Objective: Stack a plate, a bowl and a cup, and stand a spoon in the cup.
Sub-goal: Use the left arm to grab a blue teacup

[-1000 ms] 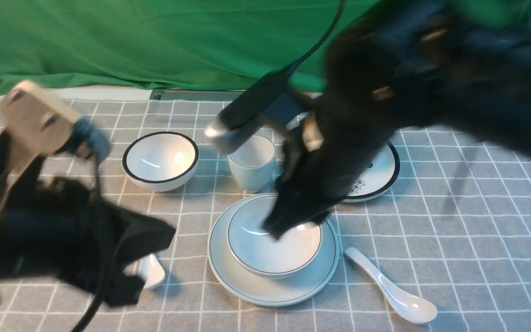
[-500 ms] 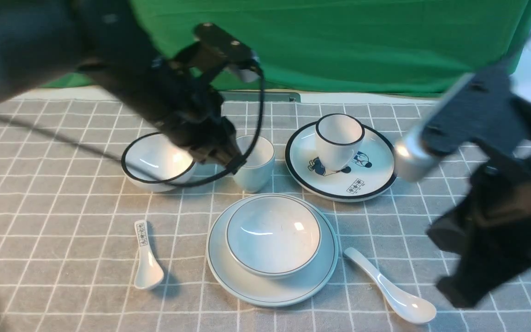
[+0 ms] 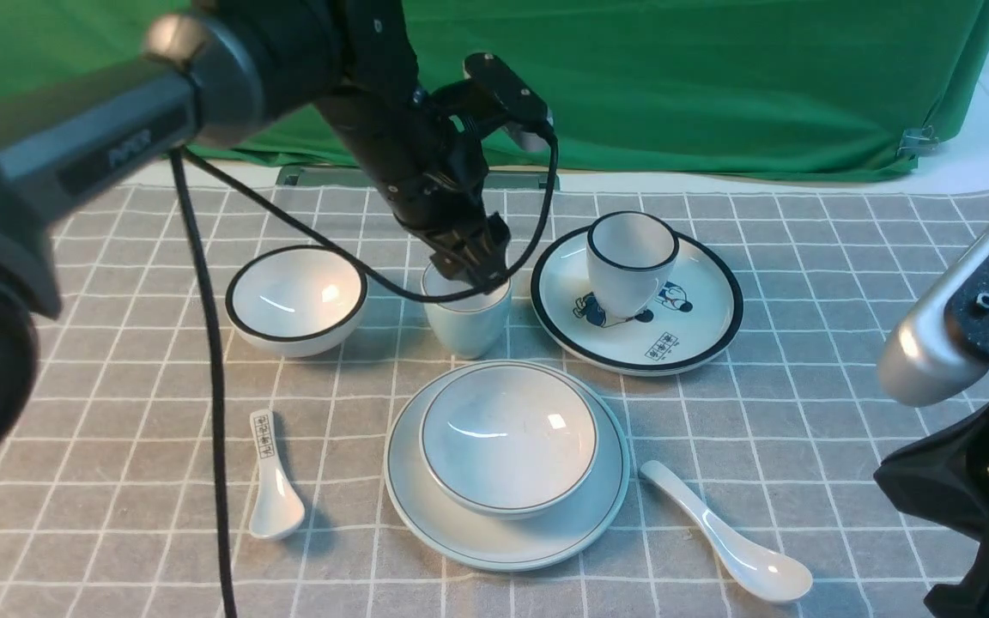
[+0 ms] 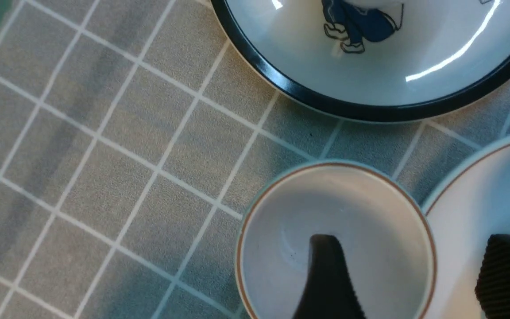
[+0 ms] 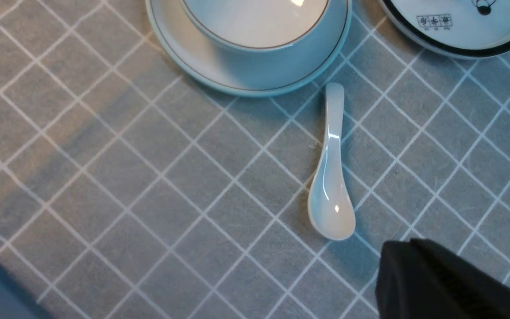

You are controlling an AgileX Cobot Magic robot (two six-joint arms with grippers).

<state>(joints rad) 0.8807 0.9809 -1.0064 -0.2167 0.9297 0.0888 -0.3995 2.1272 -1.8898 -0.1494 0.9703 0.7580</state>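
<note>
**Risk 1:** The left end effector (image 3: 476,270) stands wide over the cup (image 3: 467,319), which sits on the desk just behind the plate (image 3: 494,547). 1 finger (image 4: 326,274) is inside the rim and 1 (image 4: 507,279) is outside. A pinch on that thin wall could slip or tip the cup toward the black-rimmed plate (image 3: 709,330) behind-right of the plate.

**Risk 2:** If set off-centre in the bowl (image 3: 507,438), seated on the plate, the cup may slide.

The spoon (image 3: 722,541) lies just right of the plate.

**Pose:** The left arm reaches from left of the plate, wrist angled down. The right end effector (image 5: 410,270), pinched shut and empty, hangs right of the plate.
</note>
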